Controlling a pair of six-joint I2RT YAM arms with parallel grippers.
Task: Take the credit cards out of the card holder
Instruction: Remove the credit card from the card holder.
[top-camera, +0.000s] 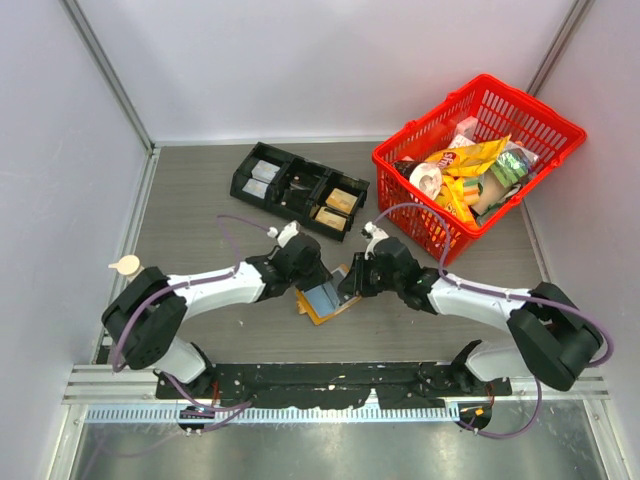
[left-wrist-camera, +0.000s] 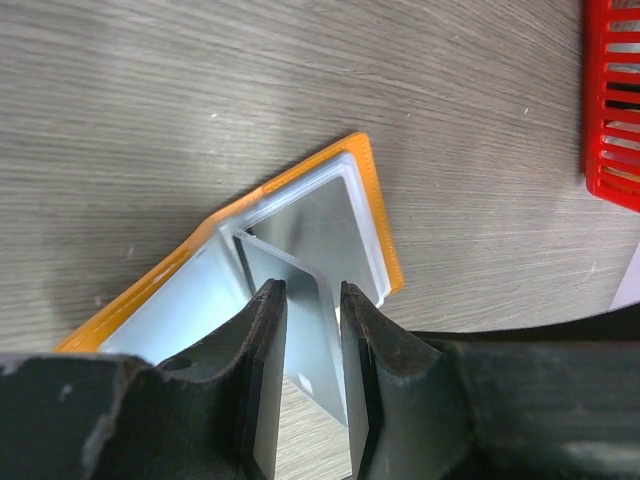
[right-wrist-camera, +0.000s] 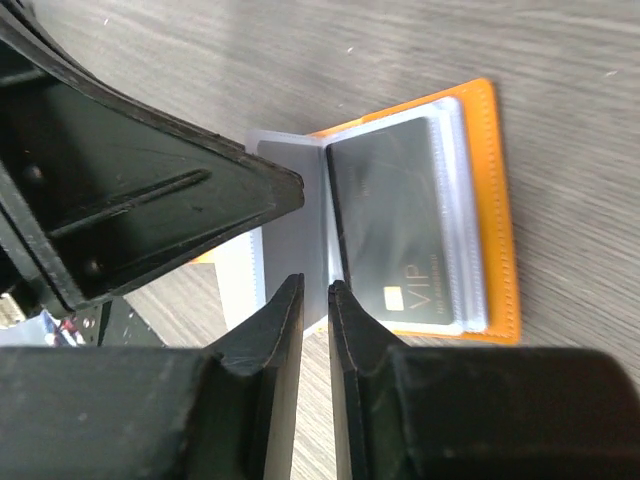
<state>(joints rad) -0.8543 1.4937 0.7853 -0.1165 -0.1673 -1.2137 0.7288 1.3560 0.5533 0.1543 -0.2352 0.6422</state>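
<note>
1. Left gripper (left-wrist-camera: 312, 335) is over the holder's left half. Its jaws are part-way apart and straddle an upright clear leaf (left-wrist-camera: 300, 285), with no visible pinch.
2. The card holder (top-camera: 323, 298) lies splayed open mid-table (top-camera: 200, 205), toward the near edge. Its long axis slants, and it sits right between both arms, equally near.
3. Right gripper (right-wrist-camera: 315, 300) has its jaws almost together with nothing between them, a leaf edge just beyond the tips. A dark VIP card (right-wrist-camera: 400, 220) sits sleeved just beside it.

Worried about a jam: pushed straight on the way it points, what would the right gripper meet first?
Probably the card holder's clear sleeve, standing just beyond the right gripper's tips; beyond, perhaps the left gripper.
</note>
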